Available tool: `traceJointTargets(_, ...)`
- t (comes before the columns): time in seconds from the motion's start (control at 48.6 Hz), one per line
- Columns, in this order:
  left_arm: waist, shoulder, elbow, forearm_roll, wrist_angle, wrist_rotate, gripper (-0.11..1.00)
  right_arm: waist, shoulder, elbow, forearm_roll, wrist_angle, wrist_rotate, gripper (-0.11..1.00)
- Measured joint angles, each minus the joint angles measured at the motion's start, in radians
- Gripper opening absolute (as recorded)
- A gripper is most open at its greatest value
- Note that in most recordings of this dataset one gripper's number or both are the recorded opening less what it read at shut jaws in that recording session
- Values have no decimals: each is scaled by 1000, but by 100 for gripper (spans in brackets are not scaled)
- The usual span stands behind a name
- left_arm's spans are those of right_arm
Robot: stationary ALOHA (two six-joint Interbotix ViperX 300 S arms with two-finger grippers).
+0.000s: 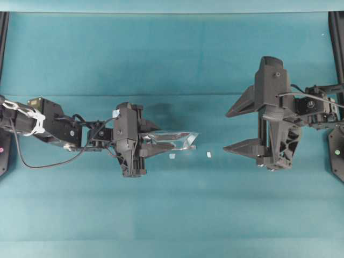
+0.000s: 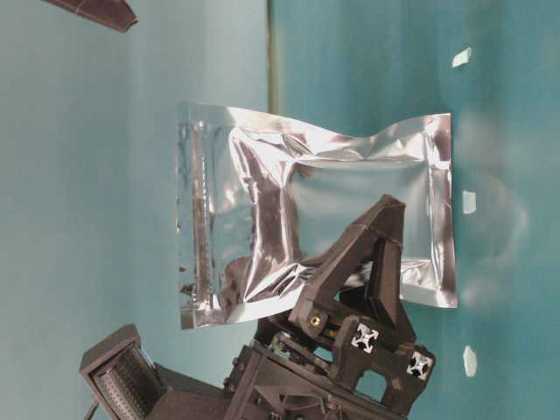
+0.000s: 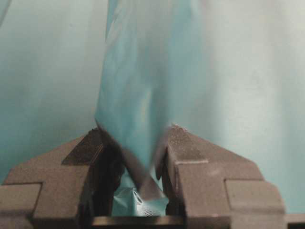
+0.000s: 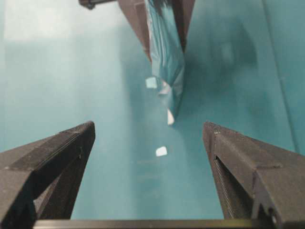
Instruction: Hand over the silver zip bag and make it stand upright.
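The silver zip bag (image 1: 180, 138) is pinched at one side between the fingers of my left gripper (image 1: 164, 137), which is shut on it. In the table-level view the silver zip bag (image 2: 315, 210) is flat-on, its zip strip at the end away from the table, with a left finger (image 2: 372, 262) across its front. The left wrist view has the bag (image 3: 143, 86) running out from between the fingers (image 3: 190, 152). My right gripper (image 1: 232, 129) stands wide open to the bag's right, apart from it. From the right wrist view the bag (image 4: 164, 57) is edge-on ahead of that open gripper (image 4: 148, 133).
Small white scraps (image 1: 208, 154) lie on the teal table (image 1: 172, 215) between the two grippers, one more under the bag (image 1: 172, 156). Black frame posts stand at the left and right edges (image 1: 337, 32).
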Motion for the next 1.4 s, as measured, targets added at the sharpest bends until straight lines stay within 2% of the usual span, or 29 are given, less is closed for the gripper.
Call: traceJointTargets(1.399,0,0,-2,2,2,0,23,0,0,21,-2,-29,0,97)
